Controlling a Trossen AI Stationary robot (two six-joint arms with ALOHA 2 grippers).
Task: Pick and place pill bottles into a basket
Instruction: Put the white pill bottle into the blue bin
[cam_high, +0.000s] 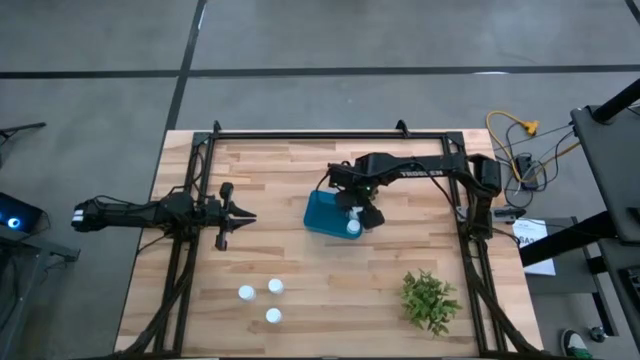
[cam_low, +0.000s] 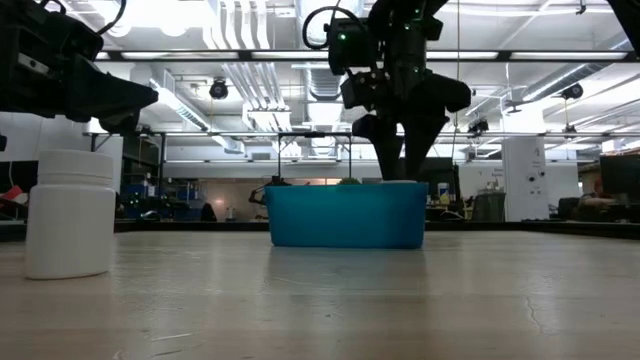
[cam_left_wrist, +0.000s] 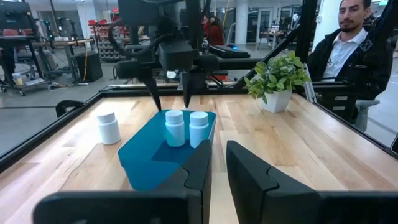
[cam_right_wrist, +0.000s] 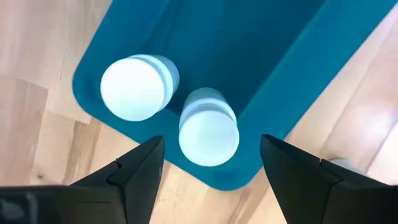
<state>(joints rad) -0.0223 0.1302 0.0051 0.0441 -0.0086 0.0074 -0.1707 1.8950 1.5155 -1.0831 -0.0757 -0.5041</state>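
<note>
Hovering over the basket: right gripper, two bottles inside

Desk (cam_high: 330, 290): light wood planks, dark frame rails along its sides.

Right arm reaches in from the right side; right gripper (cam_high: 356, 207) hangs above the basket (cam_high: 322, 212), jaws spread wide and gripping nothing. In the right wrist view the fingers (cam_right_wrist: 134, 174) straddle the nearer bottle from above, apart from it.

Left arm lies level over the desk's left part; left gripper (cam_high: 238, 216) points toward the basket, well apart from it, jaws narrowly parted and unloaded.

Basket: teal-blue, near desk centre. High view hides most of its right side under the right gripper.

Plant (cam_high: 430, 300): green, front right of the desk.

Pill bottles: two stand upright side by side in the basket's corner (cam_left_wrist: 175, 127), (cam_left_wrist: 198, 128); from above one cap is partly hidden. Three stand loose at front left (cam_high: 246, 293), (cam_high: 275, 286), (cam_high: 272, 316). One more stands on the desk just beside the basket (cam_left_wrist: 108, 126), hidden in the high view.

Person (cam_left_wrist: 348, 43) sits beyond the desk, partly cut off.
</note>
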